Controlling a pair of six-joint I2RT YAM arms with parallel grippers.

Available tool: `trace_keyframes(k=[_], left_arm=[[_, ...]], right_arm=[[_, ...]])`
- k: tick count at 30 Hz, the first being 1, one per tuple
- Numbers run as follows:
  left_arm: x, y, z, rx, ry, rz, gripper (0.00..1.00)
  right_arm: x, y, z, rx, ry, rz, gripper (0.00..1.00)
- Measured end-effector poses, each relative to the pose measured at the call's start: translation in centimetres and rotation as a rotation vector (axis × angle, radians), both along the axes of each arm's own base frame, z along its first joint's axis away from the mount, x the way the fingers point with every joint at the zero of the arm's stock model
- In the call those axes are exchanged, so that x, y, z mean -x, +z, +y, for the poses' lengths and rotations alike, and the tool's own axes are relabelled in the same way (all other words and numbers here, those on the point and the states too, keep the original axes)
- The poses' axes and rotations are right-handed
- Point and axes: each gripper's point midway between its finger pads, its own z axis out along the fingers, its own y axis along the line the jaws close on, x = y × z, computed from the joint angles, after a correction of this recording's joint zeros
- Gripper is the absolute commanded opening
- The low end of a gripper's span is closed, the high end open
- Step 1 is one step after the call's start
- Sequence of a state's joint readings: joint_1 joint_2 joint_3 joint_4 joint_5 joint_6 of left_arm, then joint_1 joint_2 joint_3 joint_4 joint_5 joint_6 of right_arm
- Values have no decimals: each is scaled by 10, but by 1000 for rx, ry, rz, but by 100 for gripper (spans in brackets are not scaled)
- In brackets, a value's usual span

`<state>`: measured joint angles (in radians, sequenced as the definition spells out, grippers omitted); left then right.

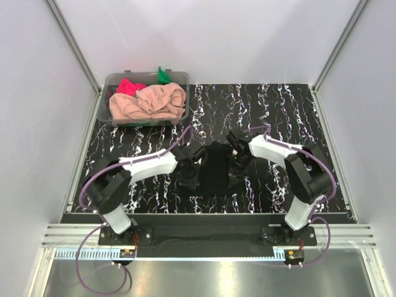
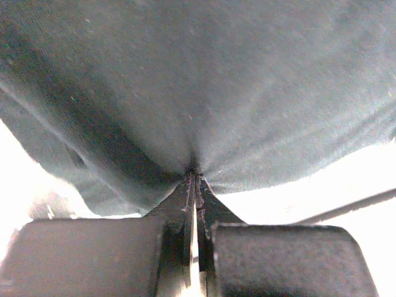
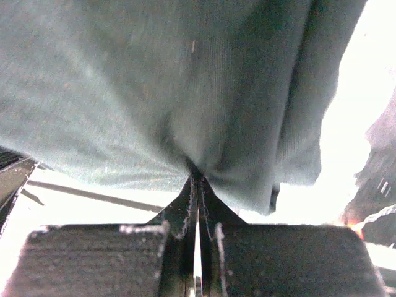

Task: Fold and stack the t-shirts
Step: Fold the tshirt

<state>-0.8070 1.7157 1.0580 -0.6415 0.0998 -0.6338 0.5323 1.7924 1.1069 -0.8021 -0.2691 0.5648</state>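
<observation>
A: Left gripper (image 2: 195, 174), status?
B: Jaws pressed together on a pinch of the black t-shirt (image 1: 215, 168). The cloth puckers right where the tips meet, and dark knit fills most of the left wrist view.

A: Right gripper (image 3: 197, 172)?
B: Same. Closed tight on a fold of the same shirt, with a loose edge hanging off to one side of the fingers.

A: Where does the shirt sit?
B: Mid-table (image 1: 291, 117), on the near half. It is bunched into a narrow dark shape between the two grippers, left arm on its left edge and right arm on its right. From above I cannot tell whether it rests on the marbled surface or hangs just off it.

A: The other shirts?
B: All in the clear plastic tub (image 1: 106, 111) at the far left corner, well apart from the arms. The peach-pink t-shirt (image 1: 151, 102) is crumpled on top and takes most of the room. The pink-red t-shirt (image 1: 129, 86) shows behind it to the left. The green t-shirt (image 1: 163, 75) pokes up at the far rim
</observation>
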Motion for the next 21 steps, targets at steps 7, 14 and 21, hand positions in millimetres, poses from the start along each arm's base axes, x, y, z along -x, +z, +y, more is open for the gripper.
trace_keyframes(k=[7, 14, 21], left_arm=[[36, 21, 4, 9, -5, 1, 11], [0, 71, 2, 21, 23, -122, 41], [-84, 119, 2, 102, 109, -252, 42]], right_arm=[[40, 32, 8, -13, -7, -42, 5], [16, 92, 9, -45, -49, -241, 22], [-32, 113, 31, -30, -10, -332, 20]])
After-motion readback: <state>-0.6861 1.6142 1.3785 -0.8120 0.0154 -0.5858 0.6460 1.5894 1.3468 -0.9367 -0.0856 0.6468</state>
